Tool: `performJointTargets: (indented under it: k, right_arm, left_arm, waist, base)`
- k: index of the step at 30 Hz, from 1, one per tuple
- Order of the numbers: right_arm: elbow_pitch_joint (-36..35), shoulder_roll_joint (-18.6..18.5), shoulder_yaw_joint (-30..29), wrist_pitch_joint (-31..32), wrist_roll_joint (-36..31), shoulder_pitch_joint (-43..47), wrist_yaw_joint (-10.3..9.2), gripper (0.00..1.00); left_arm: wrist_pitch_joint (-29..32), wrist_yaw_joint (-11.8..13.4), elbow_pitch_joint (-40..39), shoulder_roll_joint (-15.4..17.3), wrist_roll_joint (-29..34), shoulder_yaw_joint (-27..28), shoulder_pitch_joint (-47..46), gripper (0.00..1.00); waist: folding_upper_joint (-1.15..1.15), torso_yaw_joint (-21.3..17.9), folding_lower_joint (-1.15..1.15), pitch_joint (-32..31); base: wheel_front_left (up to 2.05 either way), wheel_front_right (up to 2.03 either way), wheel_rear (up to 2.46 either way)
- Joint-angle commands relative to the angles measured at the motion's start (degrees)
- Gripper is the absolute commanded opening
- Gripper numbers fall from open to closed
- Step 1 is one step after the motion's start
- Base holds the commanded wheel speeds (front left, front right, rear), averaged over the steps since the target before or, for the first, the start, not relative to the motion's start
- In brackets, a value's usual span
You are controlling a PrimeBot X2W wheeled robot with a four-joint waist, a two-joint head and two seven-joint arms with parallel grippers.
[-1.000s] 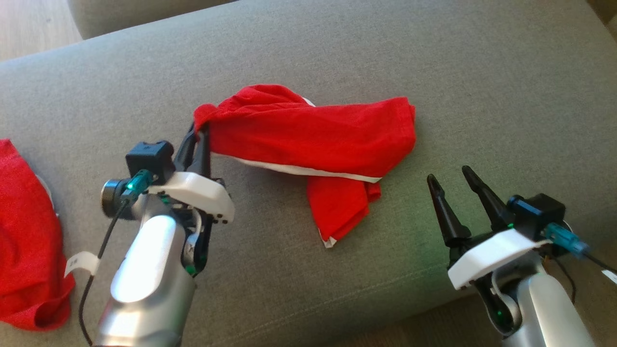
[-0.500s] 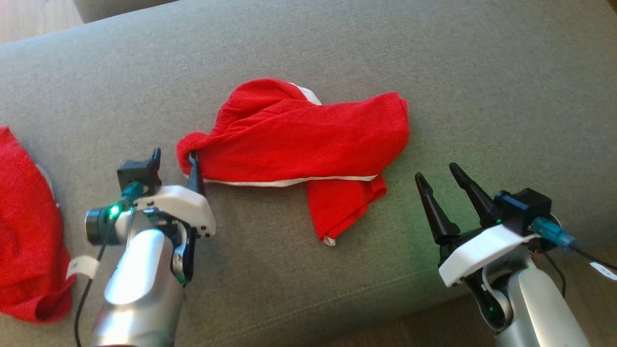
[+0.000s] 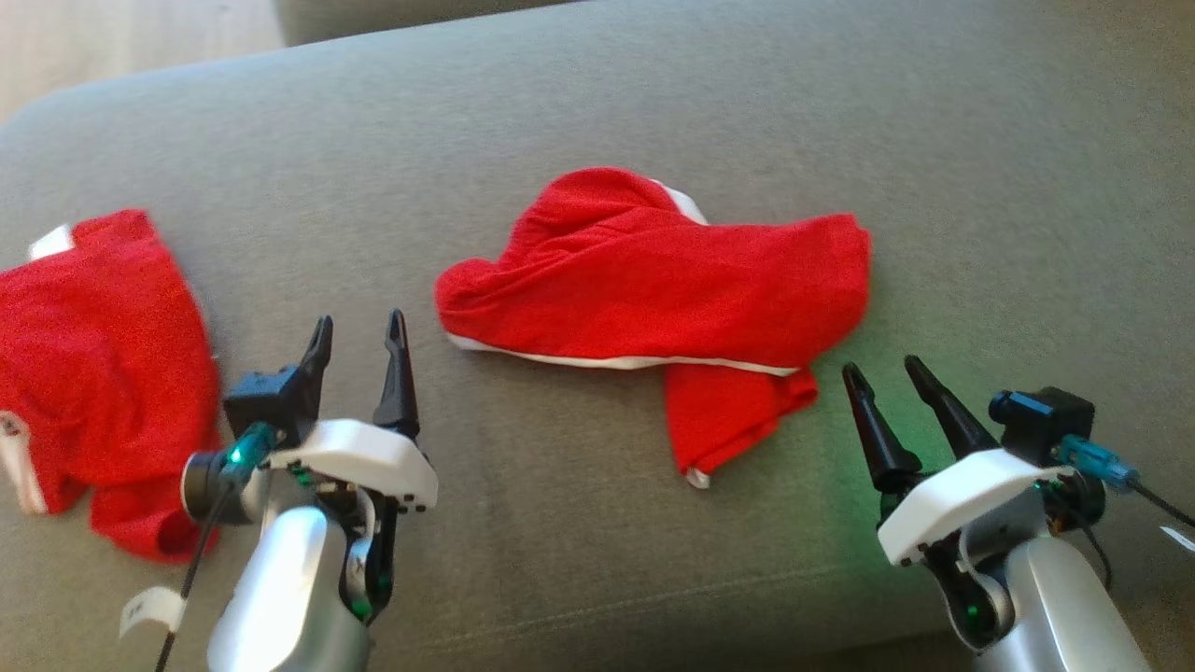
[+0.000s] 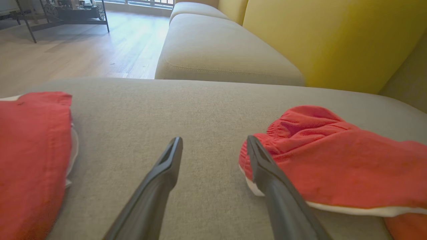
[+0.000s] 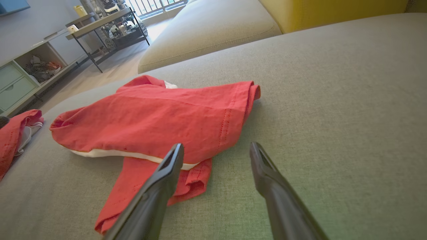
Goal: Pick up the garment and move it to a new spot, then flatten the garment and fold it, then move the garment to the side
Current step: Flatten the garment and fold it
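As the red garment (image 3: 653, 280) lies crumpled on the sofa (image 3: 653, 93), left gripper (image 3: 359, 319) and right gripper (image 3: 879, 364) flank it, both spread, apparently ready to flatten.

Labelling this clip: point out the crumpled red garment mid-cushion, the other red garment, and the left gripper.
crumpled red garment (image 3: 672, 289), head view, middle of its top layer.
other red garment (image 3: 103, 345), head view, its centre.
left gripper (image 3: 359, 319), head view, between its fingertips.

The garment (image 3: 653, 280) is seen in plain red, edged with a white band. A second garment (image 3: 103, 364) is likewise red with white trim. The cushion (image 3: 560, 560) is woven grey; the backrest (image 4: 333, 43) is coloured mustard yellow, the floor (image 4: 83, 56) pale wood
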Motion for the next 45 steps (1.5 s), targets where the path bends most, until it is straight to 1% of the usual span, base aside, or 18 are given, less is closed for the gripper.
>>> performJointTargets:
  k: [1, 5, 10, 16, 17, 19, 21, 24, 27, 28, 31, 34, 37, 42, 45]
  right_arm:
    - [-0.6, 0.1, 0.5, -0.2, 0.3, -2.5, -0.01, 1.0]
    - [4.0, 0.1, -1.8, -0.4, 0.4, -4.3, -0.01, 1.0]
    - [10.7, 0.1, -3.9, -0.5, 2.8, -6.7, -0.01, 1.0]
    - [18.3, 0.1, -5.4, -2.4, 2.8, -9.9, -0.01, 1.0]
    - [19.2, 0.1, -5.4, -2.7, 2.7, -10.3, -0.01, 0.8]
    - [21.0, 0.1, -5.7, -3.3, 3.1, -11.2, -0.01, 0.0]
    - [23.2, 0.1, -5.8, -4.5, 3.4, -12.4, -0.01, 0.0]
    - [24.3, 0.1, -5.7, -6.1, 1.4, -13.0, -0.01, 0.0]
    - [23.7, 0.1, -5.9, -6.7, -1.5, -13.4, -0.01, 0.0]
    - [23.7, 0.1, -5.9, -6.7, -1.5, -13.4, -0.01, 0.0]
    - [21.6, 0.1, -6.6, -5.8, -5.1, -13.5, -0.01, 0.0]
    - [17.2, -0.1, -8.0, -3.8, -9.6, -13.6, -0.01, 0.0]
    - [11.0, -0.2, -9.2, -0.1, -13.4, -12.8, -0.01, 0.0]
    - [-0.8, -0.1, -9.6, 8.7, -19.5, -9.6, -0.01, 0.0]
    - [-5.2, -0.1, -8.8, 14.3, -22.7, -8.1, -0.01, 0.0]
  left_arm:
    - [-0.7, 0.3, -3.2, 0.9, -0.4, 1.2, -1.1, 1.0]
    - [-0.7, 0.8, -5.9, 0.9, -2.0, -0.4, 1.5, 1.0]
    - [-0.7, 1.7, -7.5, 0.9, -3.3, -2.7, 4.4, 1.0]
    - [-0.7, 2.1, -7.4, 0.9, -4.0, -4.0, 5.8, 1.0]
    - [-0.7, 2.2, -7.4, 0.9, -4.1, -4.1, 5.9, 1.0]
    - [-0.7, 2.3, -7.4, 0.9, -4.2, -4.2, 5.9, 1.0]
    - [-0.7, 2.4, -7.5, 0.9, -4.2, -4.1, 5.8, 1.0]
    - [-0.7, 2.6, -7.5, 0.9, -4.2, -3.9, 5.8, 1.0]
    - [-0.7, 2.7, -7.3, 0.9, -4.4, -3.5, 6.1, 1.0]
    - [-0.7, 2.7, -7.3, 0.9, -4.4, -3.5, 6.1, 1.0]
    - [-0.7, 2.5, -6.9, 0.9, -4.7, -3.8, 6.3, 1.0]
    - [-0.7, 2.6, -6.6, 0.9, -5.1, -4.2, 6.6, 1.0]
    - [-0.7, 2.7, -6.5, 0.9, -5.5, -4.5, 6.9, 1.0]
    - [-0.7, 2.8, -6.4, 0.9, -5.8, -5.0, 7.4, 1.0]
    - [-0.7, 2.6, -6.3, 0.9, -5.9, -5.4, 7.2, 1.0]
  waist:
    - [0.0, 2.5, 0.0, -1.2]
    - [0.0, 5.4, 0.0, -1.9]
    - [0.0, 8.5, 0.0, -2.5]
    - [0.0, 10.7, 0.0, -2.5]
    - [0.0, 10.9, 0.0, -2.5]
    - [0.0, 11.1, 0.0, -2.4]
    - [0.0, 11.1, 0.0, -2.3]
    - [0.0, 10.6, 0.0, -2.5]
    - [0.0, 9.7, 0.0, -3.0]
    - [0.0, 9.7, 0.0, -3.0]
    - [0.0, 8.6, 0.0, -3.6]
    - [0.0, 7.8, 0.0, -4.5]
    - [0.0, 7.3, 0.0, -5.2]
    - [0.0, 7.1, 0.0, -5.8]
    - [0.0, 7.6, 0.0, -5.4]
  base:
    - [0.0, 0.0, 0.0]
    - [0.0, 0.0, 0.0]
    - [0.0, 0.0, 0.0]
    - [0.0, 0.0, 0.0]
    - [0.0, 0.0, 0.0]
    - [0.0, 0.0, 0.0]
    - [0.0, 0.0, 0.0]
    - [0.0, 0.0, 0.0]
    - [0.0, 0.0, 0.0]
    - [0.0, 0.0, 0.0]
    - [0.0, 0.0, 0.0]
    - [0.0, 0.0, 0.0]
    - [0.0, 0.0, 0.0]
    - [0.0, 0.0, 0.0]
    - [0.0, 0.0, 0.0]
